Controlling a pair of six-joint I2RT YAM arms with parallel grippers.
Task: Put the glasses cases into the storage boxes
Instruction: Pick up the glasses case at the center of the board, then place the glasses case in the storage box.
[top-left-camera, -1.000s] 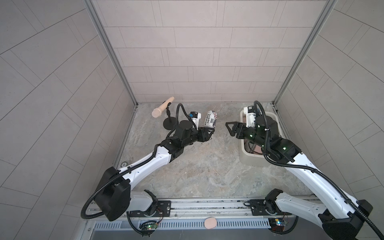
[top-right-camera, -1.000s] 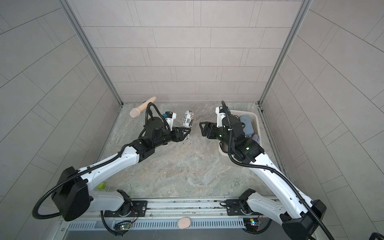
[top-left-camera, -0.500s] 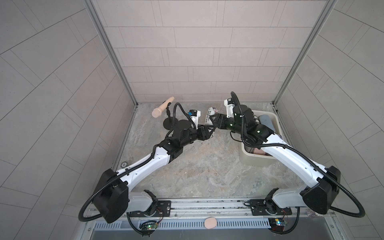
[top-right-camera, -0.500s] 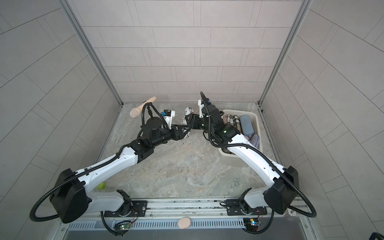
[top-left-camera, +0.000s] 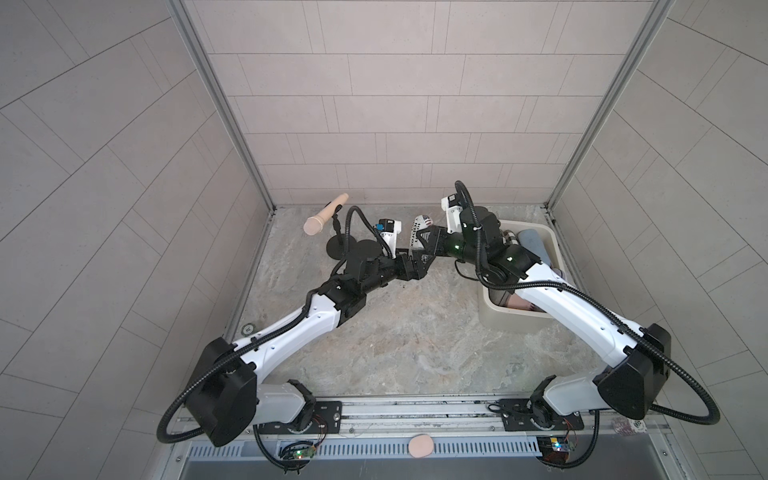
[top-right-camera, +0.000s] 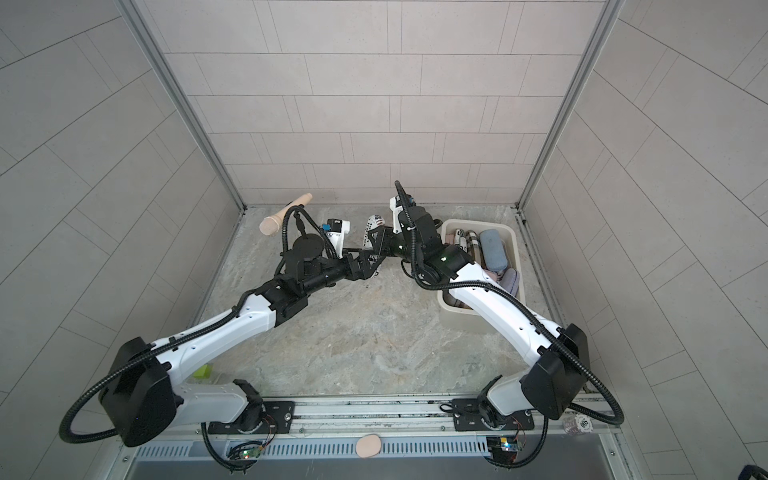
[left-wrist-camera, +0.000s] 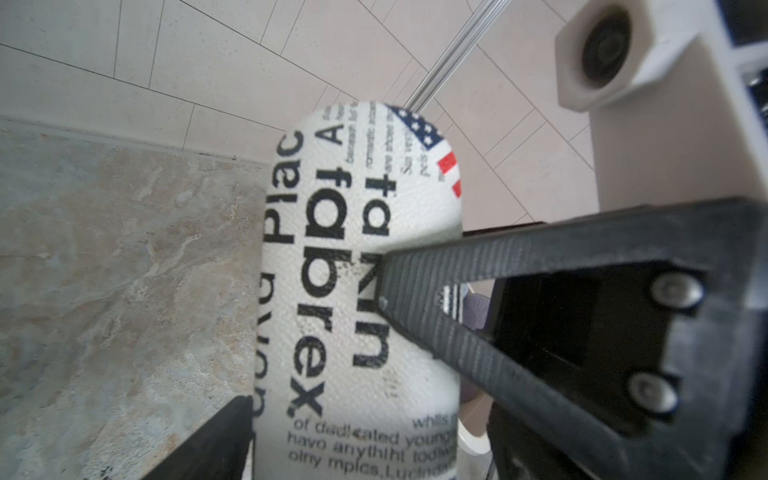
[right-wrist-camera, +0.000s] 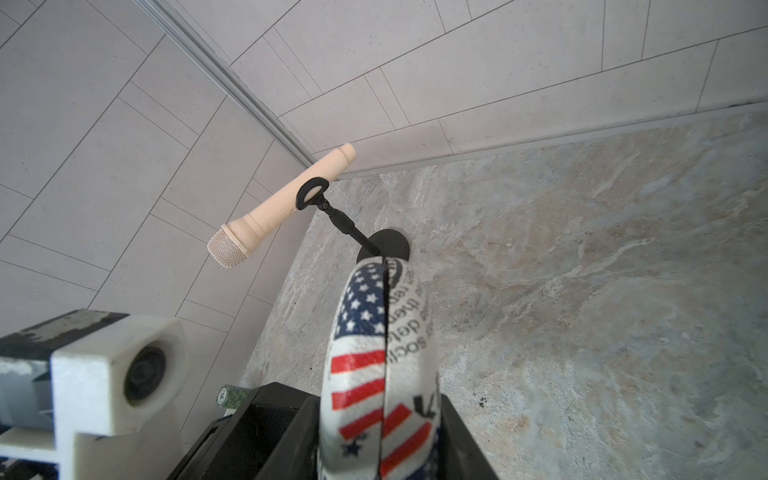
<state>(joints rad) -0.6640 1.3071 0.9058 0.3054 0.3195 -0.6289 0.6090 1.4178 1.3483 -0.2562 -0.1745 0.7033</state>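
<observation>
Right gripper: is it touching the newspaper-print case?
Touching. The right wrist view shows the newspaper-print case pinched in the right gripper, with a black finger pressed against each side.

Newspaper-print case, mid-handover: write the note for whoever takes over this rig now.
The right gripper is shut on the newspaper-print case, held off the table.
The left gripper sits at the case's other end; its grip is unclear.
Several cases already lie in the tub.
Left to do: carry this case to the tub and release it. No other loose case shows.
</observation>
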